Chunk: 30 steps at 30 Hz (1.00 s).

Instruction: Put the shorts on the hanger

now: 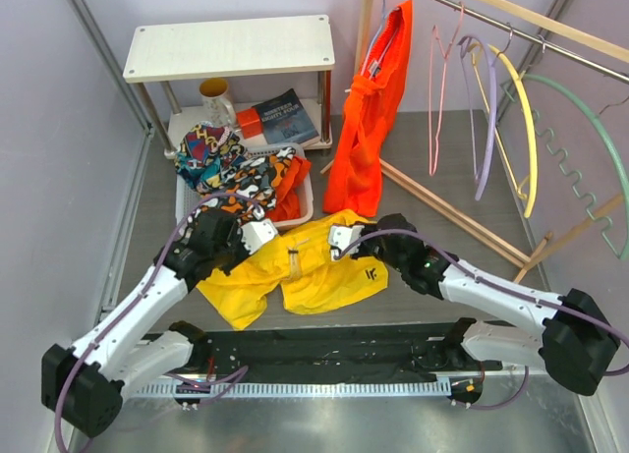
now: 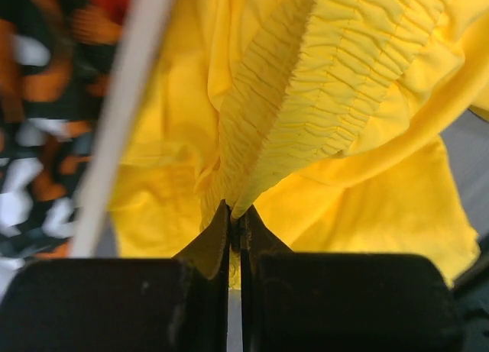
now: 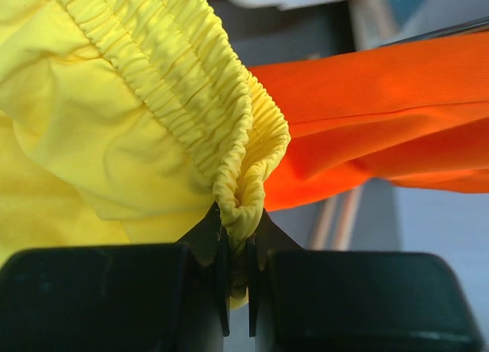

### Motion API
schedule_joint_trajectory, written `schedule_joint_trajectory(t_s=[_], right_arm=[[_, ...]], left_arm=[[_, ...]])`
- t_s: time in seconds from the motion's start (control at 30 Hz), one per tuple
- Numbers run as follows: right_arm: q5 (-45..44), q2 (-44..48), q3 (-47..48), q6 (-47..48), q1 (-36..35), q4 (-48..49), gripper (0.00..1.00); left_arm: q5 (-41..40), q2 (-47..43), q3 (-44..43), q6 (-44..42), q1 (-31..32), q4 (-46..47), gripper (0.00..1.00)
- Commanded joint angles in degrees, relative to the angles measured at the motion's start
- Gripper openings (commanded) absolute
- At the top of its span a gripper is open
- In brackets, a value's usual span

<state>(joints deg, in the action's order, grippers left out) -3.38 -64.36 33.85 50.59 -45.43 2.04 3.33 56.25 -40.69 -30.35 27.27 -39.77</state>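
The yellow shorts lie spread on the table between my two arms, a small dark logo near the right leg hem. My left gripper is shut on the left end of the elastic waistband. My right gripper is shut on the right end of the waistband. The pale pink hanger hangs on the rail at the back right, well apart from the shorts.
An orange garment hangs from the rail just behind the shorts. A white basket of patterned cloth sits at the back left. Lilac, yellow and green hangers hang to the right. A shelf stands behind.
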Motion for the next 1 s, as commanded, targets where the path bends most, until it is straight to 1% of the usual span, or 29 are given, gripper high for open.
schedule_joint_trajectory(t_s=[0.0, 0.03, 0.1, 0.13, 0.17, 0.2, 0.23, 0.27, 0.3, 0.33, 0.37, 0.4, 0.43, 0.47, 0.5, 0.53, 0.57, 0.6, 0.63, 0.67, 0.73, 0.83, 0.87, 0.93, 0.97], right_arm=[[-5.87, 3.44, -2.89, 9.78, 0.61, 14.65, 0.01], [-4.63, 3.97, -3.95, 11.19, 0.61, 14.05, 0.01], [-1.48, 6.34, -7.54, 15.04, 0.52, 13.08, 0.01], [1.68, 7.22, -9.13, 17.33, 0.34, 12.64, 0.02], [2.58, 8.01, -10.8, 19.18, 0.25, 12.63, 0.03], [5.72, 9.76, -13.95, 21.11, 0.17, 12.2, 0.03], [7.23, 10.65, -15.46, 26.0, 0.17, 10.63, 0.05], [10.46, 11.44, -16.96, 27.88, 0.08, 10.26, 0.06], [11.71, 13.19, -19.23, 30.07, -0.1, 8.52, 0.08], [12.68, 13.99, -20.04, 33.05, -0.18, 7.55, 0.09], [14.09, 14.95, -20.66, 34.39, -0.45, 6.14, 0.11], [14.71, 15.83, -20.66, 35.19, -0.71, 4.39, 0.14], [15.32, 18.02, -20.23, 36.15, -0.89, -0.85, 0.25], [16.29, 19.08, -19.96, 37.81, -0.8, -3.6, 0.37], [16.73, 20.31, -19.26, 38.0, -0.97, -5.54, 0.51], [17.26, 22.76, -18.47, 38.44, -0.98, -10.95, 0.65], [17.96, 23.66, -17.68, 39.58, -0.98, -14.05, 0.69], [18.75, 24.53, -16.02, 40.72, -0.98, -17.13, 0.73], [19.28, 25.24, -15.22, 41.77, -1.06, -22.99, 0.73], [19.63, 26.46, -14.6, 42.83, -1.06, -25.22, 0.74], [20.25, 27.26, -13.55, 44.33, -1.06, -30.4, 0.7], [19.99, 28.06, -12.14, 45.22, -1.06, -33.68, 0.69], [19.73, 28.41, -11.61, 44.95, -1.06, -33.95, 0.7], [19.99, 28.59, -9.07, 41.71, -1.06, -33.95, 0.78], [20.25, 28.67, -7.84, 40.22, -0.98, -33.86, 0.81]], left_arm=[[-9.31, -3.78, 0.77, -1.02, -0.2, 7.25, 0.0], [-8.96, -3.52, 1.39, -3.29, -0.2, 6.64, 0.0], [-8.0, -2.99, 3.5, -4.54, -0.2, 6.2, 0.0], [-6.77, -2.9, 3.86, -5.07, -0.2, 5.59, 0.0], [-5.54, -3.07, 4.21, -6.03, -0.11, 4.97, 0.0], [-3.7, -3.07, 4.56, -6.39, 0.59, 4.27, 0.0], [-3.68, -2.73, 5.09, -6.65, 1.29, 3.91, 0.02], [-3.6, -2.38, 5.35, -7.0, 1.91, 3.47, 0.06], [-1.42, -1.5, 5.35, -8.14, 2.87, 0.86, 0.13], [-0.09, -1.41, 5.18, -9.02, 3.05, -0.47, 0.17], [0.88, -1.41, 4.92, -9.64, 3.23, -1.79, 0.24], [1.84, -1.75, 4.65, -10.51, 3.49, -3.46, 0.34], [4.55, -2.45, 4.39, -10.96, 3.5, -6.34, 0.49], [5.53, -2.98, 3.43, -11.31, 3.67, -8.11, 0.55], [6.85, -3.42, 2.99, -11.92, 3.76, -9.44, 0.58], [8.95, -3.95, 2.46, -12.28, 3.85, -10.84, 0.62], [9.84, -4.04, 1.67, -12.71, 4.02, -13.64, 0.65], [10.63, -3.78, 1.4, -13.07, 4.11, -14.97, 0.66], [11.86, -3.26, 0.96, -13.94, 4.37, -16.55, 0.66], [12.31, -2.12, 0.26, -14.12, 4.98, -18.66, 0.65], [13.53, -1.06, -0.97, -14.82, 5.25, -20.6, 0.6], [15.91, -0.44, -4.22, -14.92, 5.34, -22.8, 0.53], [16.87, -0.53, -5.27, -14.48, 5.43, -23.16, 0.53], [17.67, -0.7, -8.61, -13.95, 5.34, -24.56, 0.6], [17.67, -0.88, -9.75, -12.12, 5.34, -24.57, 0.63]])
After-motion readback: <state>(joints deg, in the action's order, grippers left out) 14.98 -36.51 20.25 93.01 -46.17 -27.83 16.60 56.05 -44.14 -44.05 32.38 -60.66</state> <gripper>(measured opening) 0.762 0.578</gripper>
